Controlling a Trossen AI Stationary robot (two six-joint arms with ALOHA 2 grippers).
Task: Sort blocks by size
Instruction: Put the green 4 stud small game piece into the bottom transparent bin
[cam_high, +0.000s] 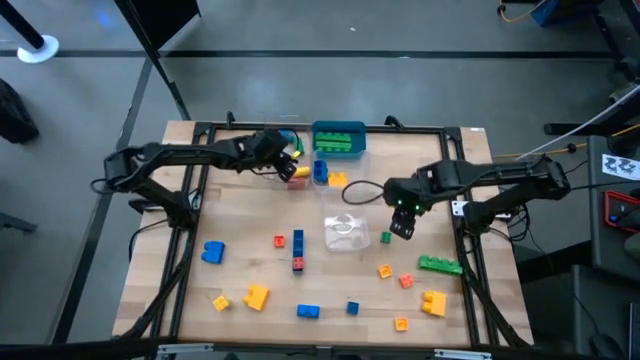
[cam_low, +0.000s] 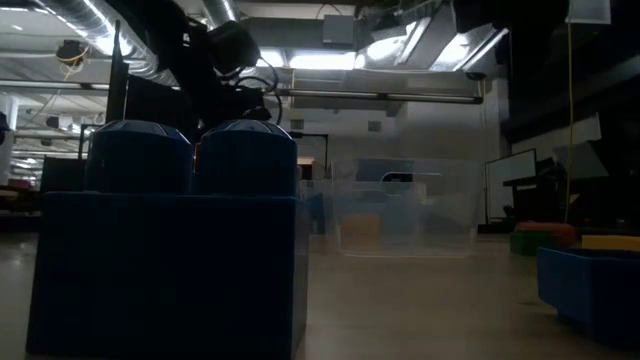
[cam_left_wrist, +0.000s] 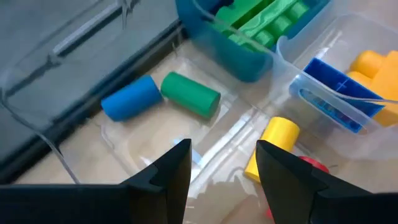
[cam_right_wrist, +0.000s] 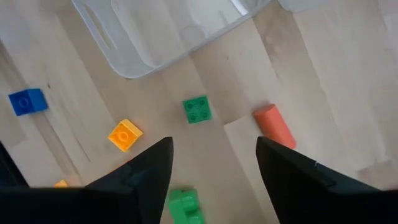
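Two grippers stand parted and empty. The right gripper (cam_high: 403, 222) hovers right of the middle of the table (cam_high: 240, 265), jaws wide, with a small green cube (cam_right_wrist: 197, 109) lying just ahead of the gap between its fingers, square-on and a shade off centre; this arm is clearly nearer to it. The left gripper (cam_high: 283, 160) reaches over a clear tub (cam_left_wrist: 93, 81) at the far edge, jaws moderately open above a yellow block (cam_left_wrist: 272, 144) that probably rests inside. Other blocks (cam_high: 297, 250) lie scattered across the near half.
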